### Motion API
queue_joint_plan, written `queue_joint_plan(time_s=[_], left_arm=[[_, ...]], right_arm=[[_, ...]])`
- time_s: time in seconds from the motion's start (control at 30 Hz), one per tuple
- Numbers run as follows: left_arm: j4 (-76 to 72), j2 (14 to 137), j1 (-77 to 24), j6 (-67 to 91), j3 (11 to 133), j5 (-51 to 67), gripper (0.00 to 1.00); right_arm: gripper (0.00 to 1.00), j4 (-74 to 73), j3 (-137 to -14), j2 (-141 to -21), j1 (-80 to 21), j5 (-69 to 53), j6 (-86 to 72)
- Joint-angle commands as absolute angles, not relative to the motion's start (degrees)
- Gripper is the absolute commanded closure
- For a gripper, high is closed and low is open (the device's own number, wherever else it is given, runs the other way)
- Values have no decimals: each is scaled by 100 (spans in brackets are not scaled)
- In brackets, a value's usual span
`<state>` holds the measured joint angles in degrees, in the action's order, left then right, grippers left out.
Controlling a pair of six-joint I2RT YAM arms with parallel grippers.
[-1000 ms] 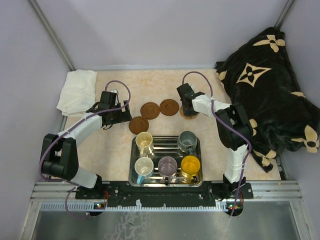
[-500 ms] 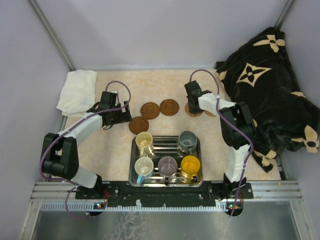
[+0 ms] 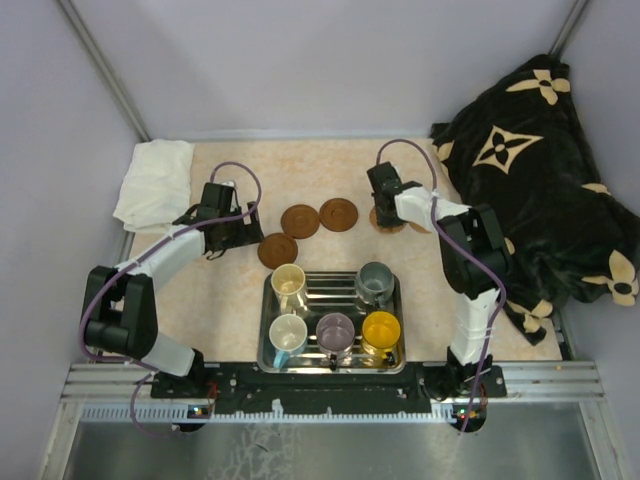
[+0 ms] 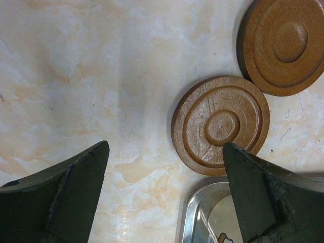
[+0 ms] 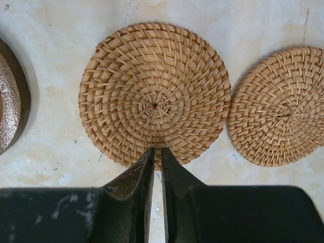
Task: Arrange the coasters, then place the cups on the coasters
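Observation:
Three dark brown coasters (image 3: 299, 220) lie in a row behind the steel tray (image 3: 400, 300). My left gripper (image 3: 240, 232) hangs open just left of the nearest one (image 4: 220, 125), holding nothing. Two light woven coasters sit side by side at the right. My right gripper (image 5: 157, 151) is shut on the near edge of the left woven one (image 5: 154, 93); the other (image 5: 278, 106) lies just beside it. In the tray stand the cream (image 3: 288, 281), grey-green (image 3: 375, 281), white-and-blue (image 3: 288, 333), mauve (image 3: 335, 331) and yellow (image 3: 381, 329) cups.
A folded white cloth (image 3: 155, 180) lies at the back left corner. A black patterned blanket (image 3: 530, 180) covers the right side, close to the woven coasters. Walls enclose the table at the back and sides.
My right gripper moved slightly right a second ago, bringing the woven coaster next to the other one; since then it has hardly moved. The left arm stayed still.

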<state>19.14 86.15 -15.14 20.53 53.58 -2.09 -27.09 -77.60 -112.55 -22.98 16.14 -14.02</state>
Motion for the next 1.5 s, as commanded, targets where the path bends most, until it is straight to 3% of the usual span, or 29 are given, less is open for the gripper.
queue_joint_plan(time_s=[0.0, 0.5, 1.17, 1.37, 1.47], left_arm=[[1908, 8624, -1547, 2100, 5476, -183, 1], [1846, 8596, -1547, 2108, 5390, -167, 1], [1804, 8475, -1545, 2087, 5361, -220, 1], [1740, 8314, -1552, 2125, 5239, -165, 1], [1693, 8008, -1567, 2249, 5050, -123, 1]], right_arm=[[87, -2986, -7573, -11364, -2482, 1446, -1405], [87, -3056, -7467, -11339, -2720, 1695, -1585], [85, -3356, -9104, -10724, -2430, 2065, -1041], [79, -3455, -9186, -10235, -2505, 1902, -1003], [70, -3417, -8951, -9916, -2580, 1930, -1002]])
